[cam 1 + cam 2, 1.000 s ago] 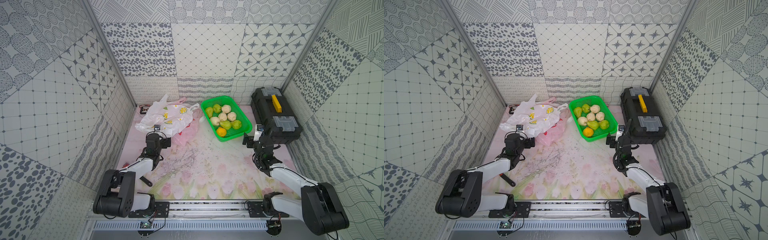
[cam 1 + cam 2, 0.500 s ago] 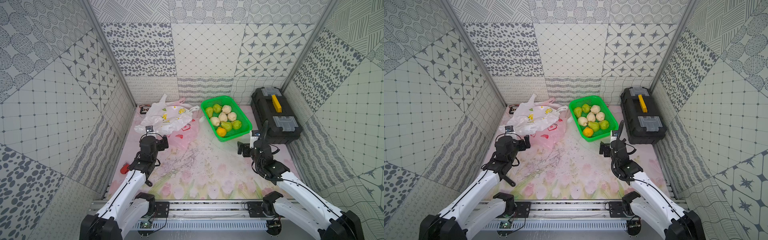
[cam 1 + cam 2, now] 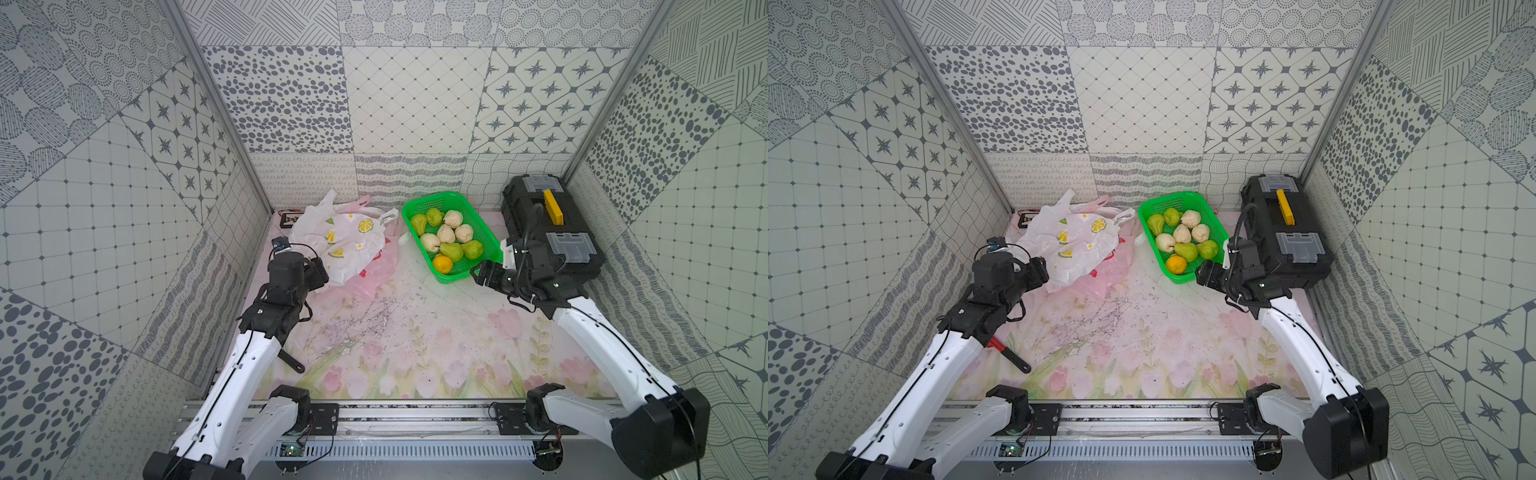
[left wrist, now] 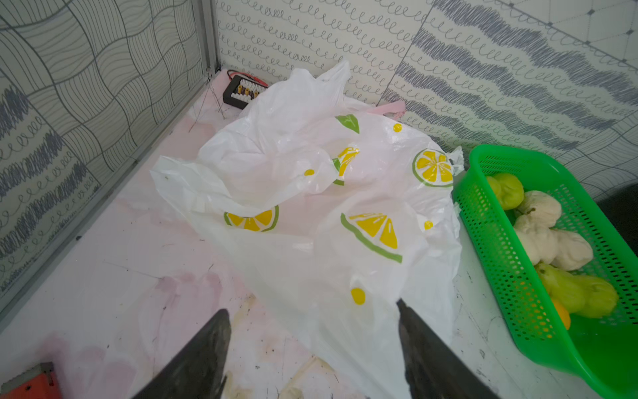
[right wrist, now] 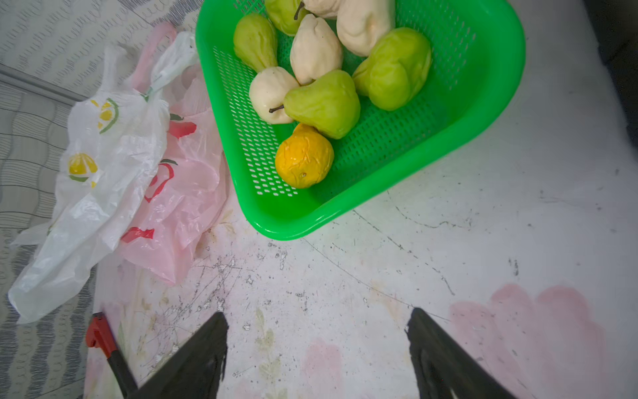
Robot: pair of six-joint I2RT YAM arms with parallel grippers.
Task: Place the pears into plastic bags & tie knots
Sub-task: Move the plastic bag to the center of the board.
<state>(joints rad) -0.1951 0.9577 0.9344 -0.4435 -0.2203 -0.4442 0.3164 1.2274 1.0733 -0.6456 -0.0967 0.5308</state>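
I have both arms reaching toward the back of the surface (image 3: 415, 332). The left pincer (image 4: 312, 307) is released, its fingers spread over the near edge of the white lemon-print bag (image 4: 310, 207), not clamping it. That bag lies crumpled on top of the pink strawberry-print bag (image 5: 179, 193), in the back left corner. Their handle loops lie loose.

The right pincer (image 5: 317, 312) is also released. It holds nothing and hangs over bare surface just short of the green mesh basket (image 5: 483, 103).

All the pears (image 3: 445, 233) I can see, green and cream, sit in that basket with one orange citrus fruit (image 3: 442, 264) at its near end. A black toolbox (image 3: 552, 232) stands beside the basket, behind my right arm. A red-handled tool (image 3: 1013, 357) lies partly under my left arm.
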